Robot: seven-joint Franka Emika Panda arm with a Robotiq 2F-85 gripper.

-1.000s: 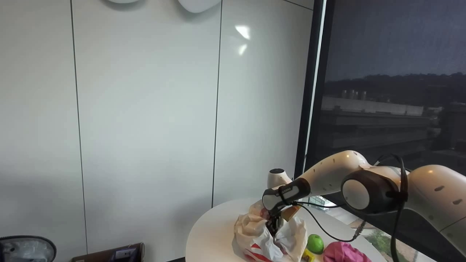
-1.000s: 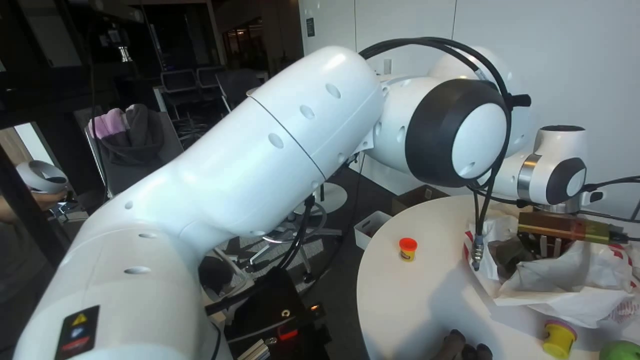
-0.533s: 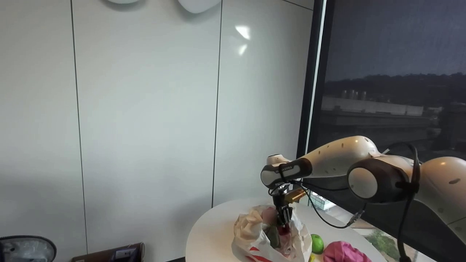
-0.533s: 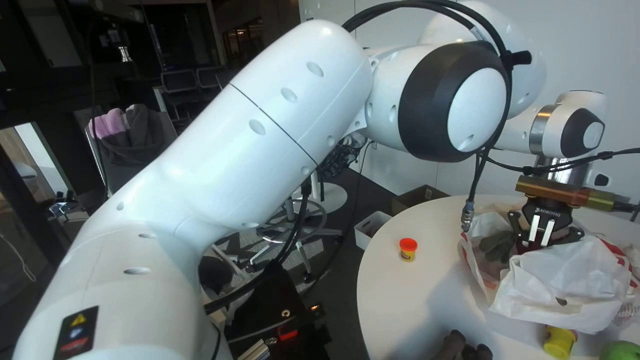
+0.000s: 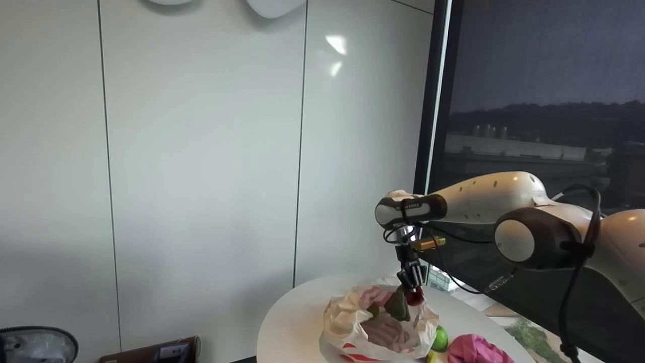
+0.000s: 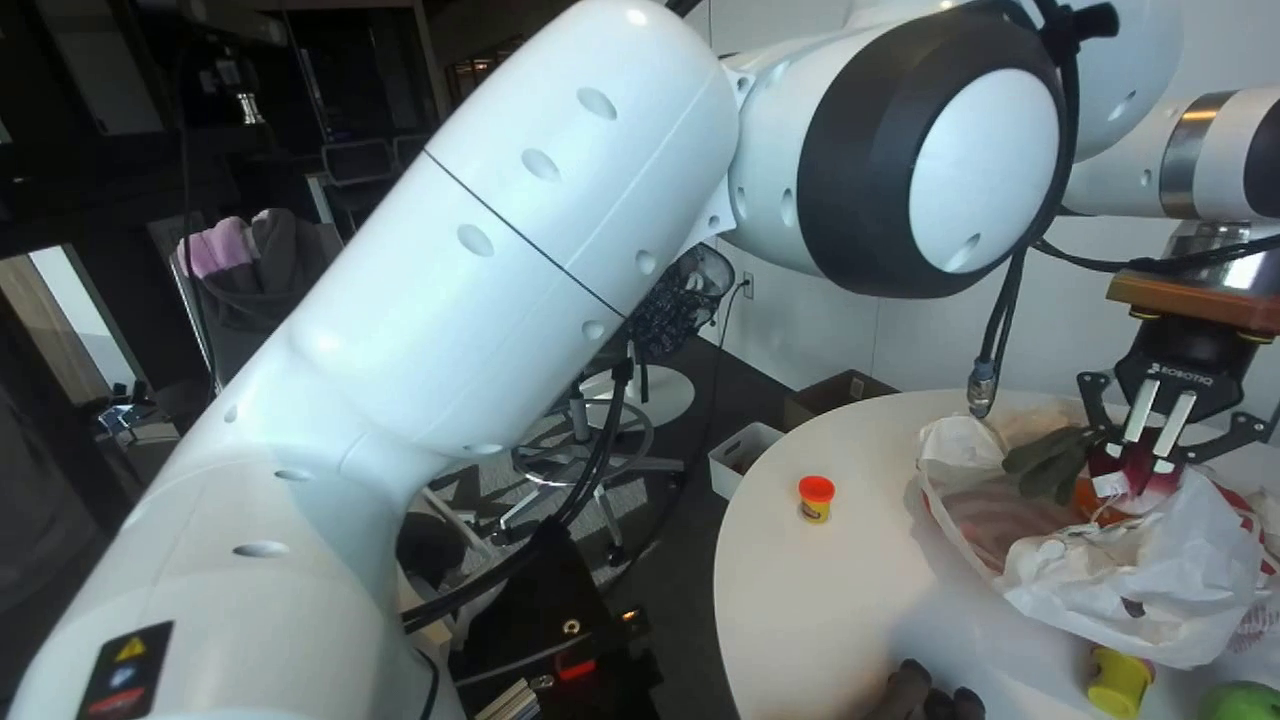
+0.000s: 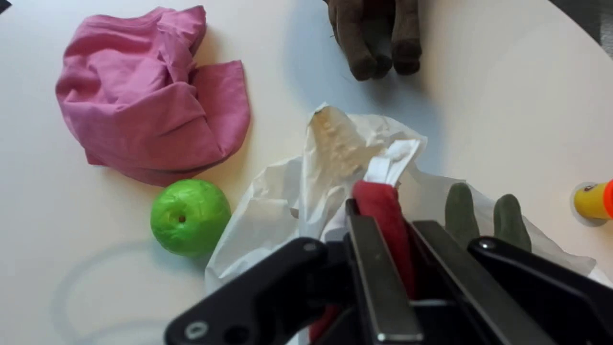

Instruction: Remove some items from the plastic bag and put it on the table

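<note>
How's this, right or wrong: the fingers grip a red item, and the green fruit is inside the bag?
Not quite: the green fruit isn't inside the bag but on the table beside it, as the wrist view shows. The fingers do grip a red item.

The pincer [image 6: 1147,455] carries the brand marking ROBOTIQ. On the arm [image 5: 489,199], the dark wrist cover [image 5: 414,210] reads EMIKA — preceding letters partly hidden. A black label [image 6: 128,668] bears a yellow warning triangle [image 6: 130,650] — other marks illegible.
</note>
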